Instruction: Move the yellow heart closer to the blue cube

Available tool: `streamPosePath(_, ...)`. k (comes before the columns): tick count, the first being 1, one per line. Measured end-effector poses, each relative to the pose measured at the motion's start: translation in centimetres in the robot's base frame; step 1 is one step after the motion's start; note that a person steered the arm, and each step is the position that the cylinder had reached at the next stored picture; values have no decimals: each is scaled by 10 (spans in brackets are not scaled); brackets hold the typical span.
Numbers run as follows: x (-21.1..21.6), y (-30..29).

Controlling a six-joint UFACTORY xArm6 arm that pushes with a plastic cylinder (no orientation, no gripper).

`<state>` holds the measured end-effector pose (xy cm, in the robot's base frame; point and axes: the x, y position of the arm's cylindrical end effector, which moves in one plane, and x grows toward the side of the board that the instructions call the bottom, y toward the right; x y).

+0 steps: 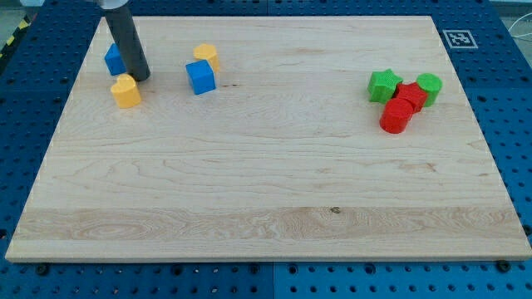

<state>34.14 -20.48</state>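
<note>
The yellow heart (126,91) lies near the board's top left. The blue cube (200,76) sits to its right, with a gap between them. My tip (140,78) rests on the board just above and to the right of the yellow heart, close to it or touching it. The dark rod rises from there to the view's top edge. A second blue block (113,60) lies behind the rod, partly hidden by it. A second yellow block (206,56) sits just above the blue cube, touching or nearly touching it.
At the view's right lies a tight cluster: a green star (383,85), a green block (429,86), a red block (411,95) and a red block (396,117). The wooden board (266,183) lies on a blue perforated table. A marker tag (459,38) sits at the board's top right corner.
</note>
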Motion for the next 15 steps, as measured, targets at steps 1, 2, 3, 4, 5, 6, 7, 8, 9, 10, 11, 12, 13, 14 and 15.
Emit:
streamPosePath(1,5,-4)
streamPosePath(2,19,-6)
streamPosePath(3,39,-6)
streamPosePath(4,41,-7)
streamPosePath(5,35,-21)
streamPosePath(6,38,-30)
streamPosePath(7,51,-31)
streamPosePath(8,72,-29)
streamPosePath(9,83,-13)
streamPosePath(10,85,7)
streamPosePath(11,85,21)
streamPosePath(12,85,25)
streamPosePath(13,91,16)
streamPosePath(14,100,4)
streamPosePath(15,112,-1)
